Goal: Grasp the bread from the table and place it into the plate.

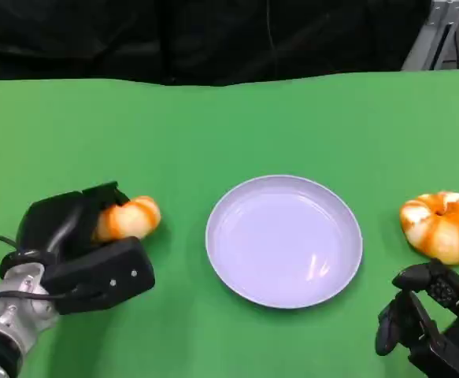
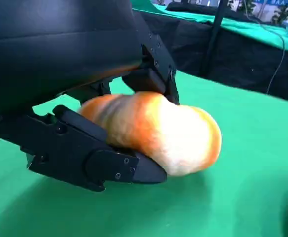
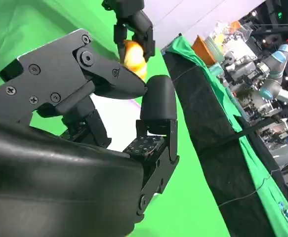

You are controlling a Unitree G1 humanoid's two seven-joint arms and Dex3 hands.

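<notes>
Fingers of the left hand grip the bread — right hand holds nothing, fingers apart.

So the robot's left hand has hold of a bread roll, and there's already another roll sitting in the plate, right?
Not quite. The left hand does grip a bread roll, as the left wrist view shows close up. But the plate holds nothing: the head view shows the other roll lying on the green table beside the plate, apart from it, near the right hand.
</notes>
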